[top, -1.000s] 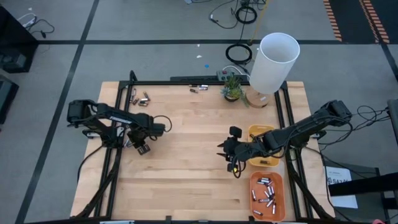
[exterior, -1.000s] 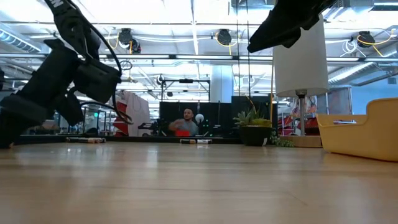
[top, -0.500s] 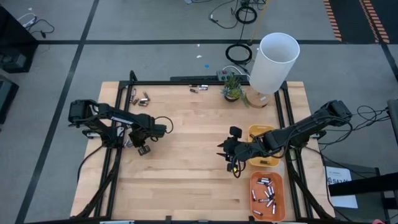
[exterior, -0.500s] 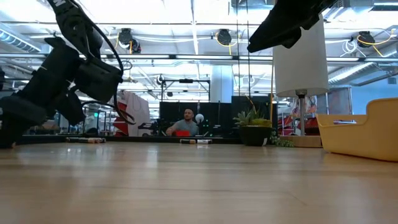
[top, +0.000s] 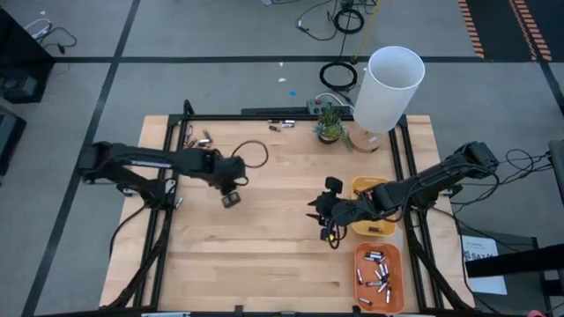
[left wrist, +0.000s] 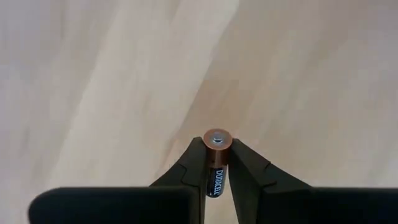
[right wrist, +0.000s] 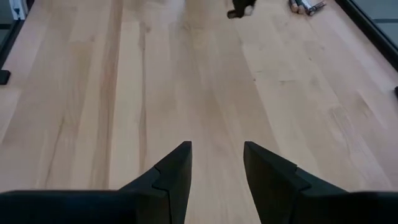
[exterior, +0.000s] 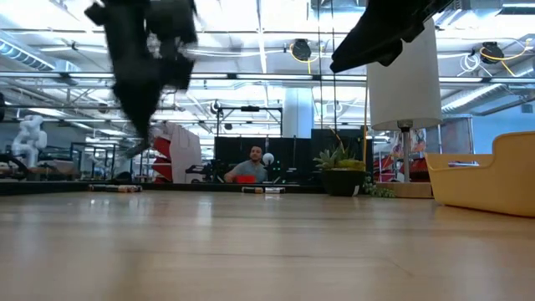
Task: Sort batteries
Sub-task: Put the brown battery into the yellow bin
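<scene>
Between the left gripper's (left wrist: pixel 217 163) fingertips sits a battery (left wrist: pixel 217 155), clamped.

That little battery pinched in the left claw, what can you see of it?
The battery is a small cylinder with a black body bearing white lettering and a copper-coloured end cap with a silvery stud in its middle. It is clamped between the two dark fingers of the left gripper, one on each side, capped end pointing back toward the wrist. It hangs above the bare wooden table, touching nothing else.
</scene>
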Controlling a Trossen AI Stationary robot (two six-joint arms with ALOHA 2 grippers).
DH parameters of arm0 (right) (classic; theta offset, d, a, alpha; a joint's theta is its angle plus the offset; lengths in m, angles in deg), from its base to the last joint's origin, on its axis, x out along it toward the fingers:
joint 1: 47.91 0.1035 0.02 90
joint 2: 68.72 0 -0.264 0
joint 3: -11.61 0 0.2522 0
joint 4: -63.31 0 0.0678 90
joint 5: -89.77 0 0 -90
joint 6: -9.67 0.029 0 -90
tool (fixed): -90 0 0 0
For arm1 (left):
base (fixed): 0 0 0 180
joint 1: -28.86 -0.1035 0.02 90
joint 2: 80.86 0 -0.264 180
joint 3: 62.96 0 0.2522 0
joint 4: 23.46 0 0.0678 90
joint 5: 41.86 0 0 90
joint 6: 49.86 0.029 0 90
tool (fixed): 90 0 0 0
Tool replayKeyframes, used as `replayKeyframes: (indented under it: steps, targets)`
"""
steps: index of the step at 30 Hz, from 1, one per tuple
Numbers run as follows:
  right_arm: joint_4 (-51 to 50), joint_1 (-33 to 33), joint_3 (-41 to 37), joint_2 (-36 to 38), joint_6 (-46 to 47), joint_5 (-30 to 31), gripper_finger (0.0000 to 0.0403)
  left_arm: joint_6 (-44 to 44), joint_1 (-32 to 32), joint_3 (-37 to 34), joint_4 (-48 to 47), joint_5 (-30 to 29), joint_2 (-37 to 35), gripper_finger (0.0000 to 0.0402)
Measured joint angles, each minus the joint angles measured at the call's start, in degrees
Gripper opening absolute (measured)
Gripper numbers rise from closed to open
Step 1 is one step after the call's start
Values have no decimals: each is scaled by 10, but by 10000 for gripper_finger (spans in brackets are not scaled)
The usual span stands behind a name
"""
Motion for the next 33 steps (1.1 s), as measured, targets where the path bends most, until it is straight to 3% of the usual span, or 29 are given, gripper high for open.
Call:
replayKeyframes:
  steps: [4, 8, 14, 18, 20, 27, 33]
  targets:
    - [13, -6, 0, 0, 0, 0, 137, 48, 29, -3, 196, 30, -58, 51]
    - [55, -12, 0, -1, 0, 1, 137, 87, 67, -50, 441, 32, -94, 53]
    - [170, -13, 0, -34, -55, -1, 137, 100, 85, -164, 782, 87, -96, 52]
    - [263, -13, 0, -65, -99, -3, 146, 78, 90, -224, 956, 123, -88, 52]
    - [296, -15, 0, -77, -112, -3, 157, 78, 96, -238, 1001, 127, -89, 52]
    - [379, -37, 0, -79, -118, -1, 225, 91, 104, -243, 991, 127, -72, 52]
    - [377, -57, 0, -79, -71, -4, 268, 135, 119, -243, 1018, 126, -36, 52]
